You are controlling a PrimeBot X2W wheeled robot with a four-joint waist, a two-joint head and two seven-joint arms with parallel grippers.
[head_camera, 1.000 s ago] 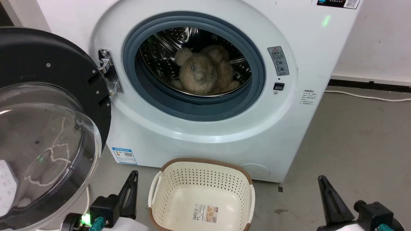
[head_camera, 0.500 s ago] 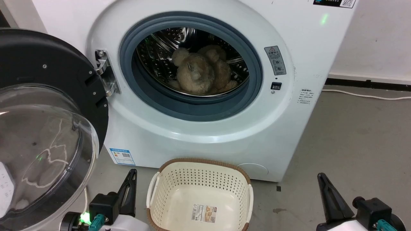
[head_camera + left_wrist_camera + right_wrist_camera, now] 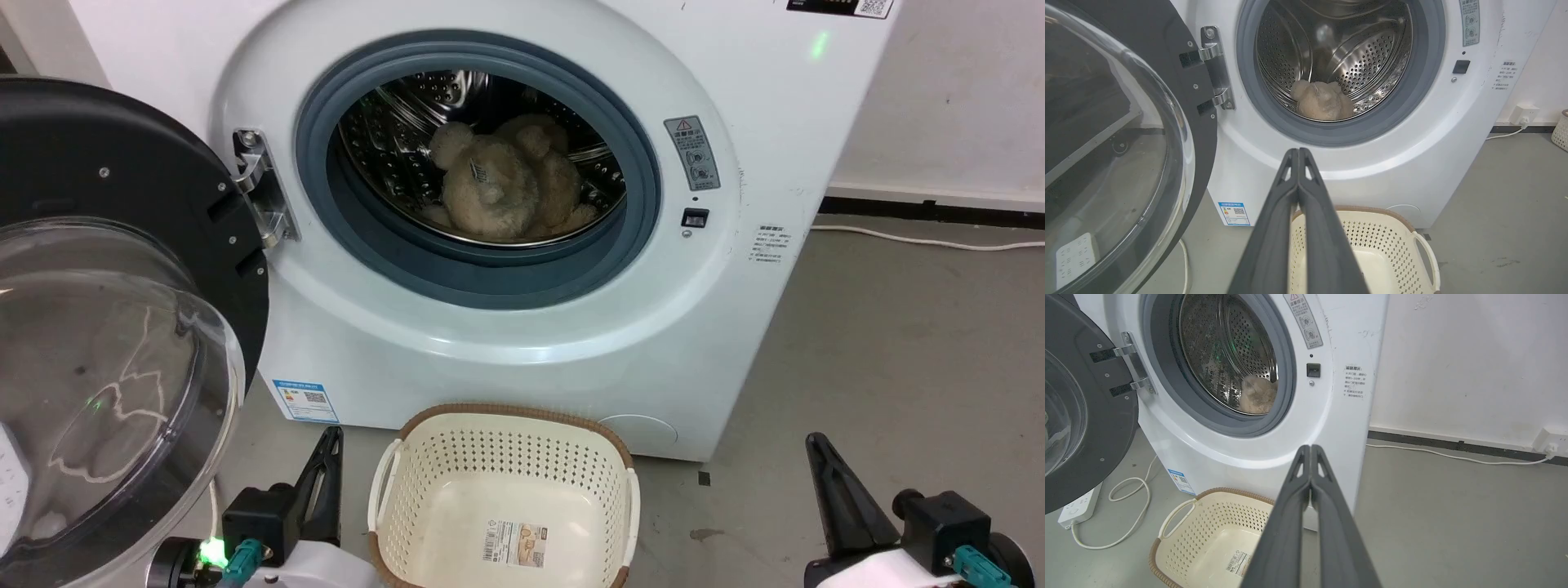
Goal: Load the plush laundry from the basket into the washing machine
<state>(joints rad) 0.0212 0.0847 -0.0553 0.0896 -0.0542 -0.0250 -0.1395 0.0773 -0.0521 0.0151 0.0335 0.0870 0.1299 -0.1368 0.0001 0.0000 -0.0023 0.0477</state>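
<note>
On either side of the basket (image 3: 506, 457), left pincer (image 3: 1298, 153) and right pincer (image 3: 1310, 448) rest pressed together, empty.

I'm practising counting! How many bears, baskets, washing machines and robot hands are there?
1 large white front-loading washing machine
1 fluffy beige teddy bear, lying inside it
1 cream plastic basket with perforated sides, empty
2 dark two-fingered robot hands: left hand and right hand, both shut
Total: 5
</note>
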